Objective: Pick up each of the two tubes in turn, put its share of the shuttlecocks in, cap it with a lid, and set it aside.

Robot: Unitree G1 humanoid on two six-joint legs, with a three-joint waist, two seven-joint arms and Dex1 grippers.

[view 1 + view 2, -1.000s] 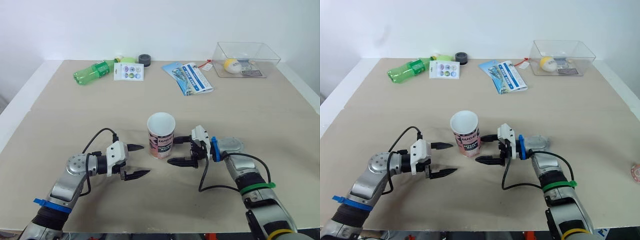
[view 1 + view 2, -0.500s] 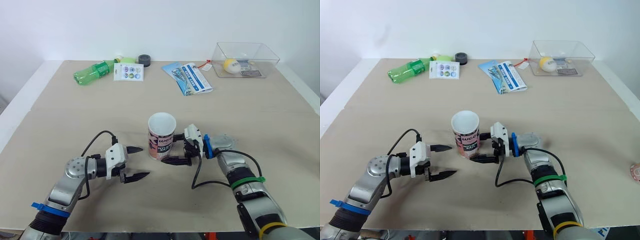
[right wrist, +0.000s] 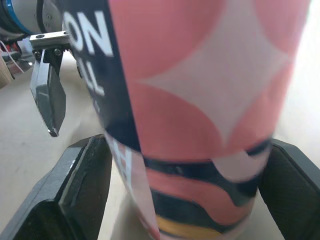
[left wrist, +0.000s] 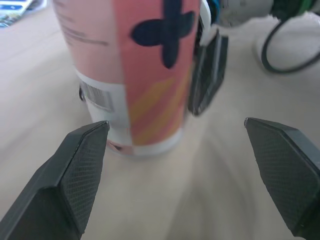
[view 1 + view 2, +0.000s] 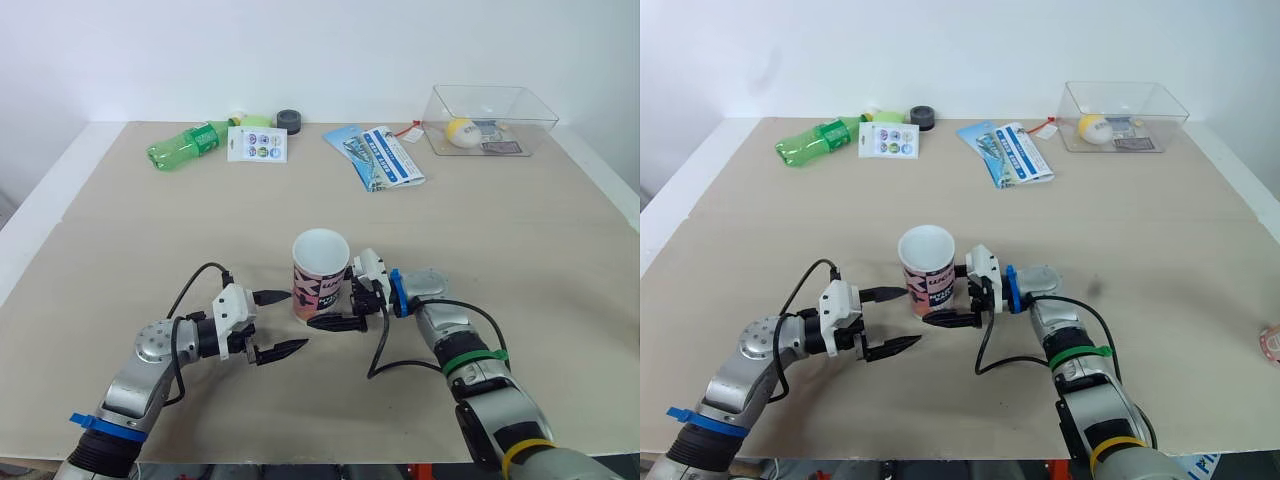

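A: Item one: beige flat tabletop [image 5: 520, 220]; item two: pink, white and navy printed cardboard tube [image 5: 320, 275], upright, mouth open, mid-table.

B: Item three: right gripper [image 5: 330, 305], fingers spread either side of the tube's lower wall, no squeeze evident; item four: left gripper [image 5: 297, 320], fingers released, just beside the tube, holding nothing.

A: Handling?

B: Likely: close gently, since light cardboard may dent or tip; lift straight; keep the left gripper clear.
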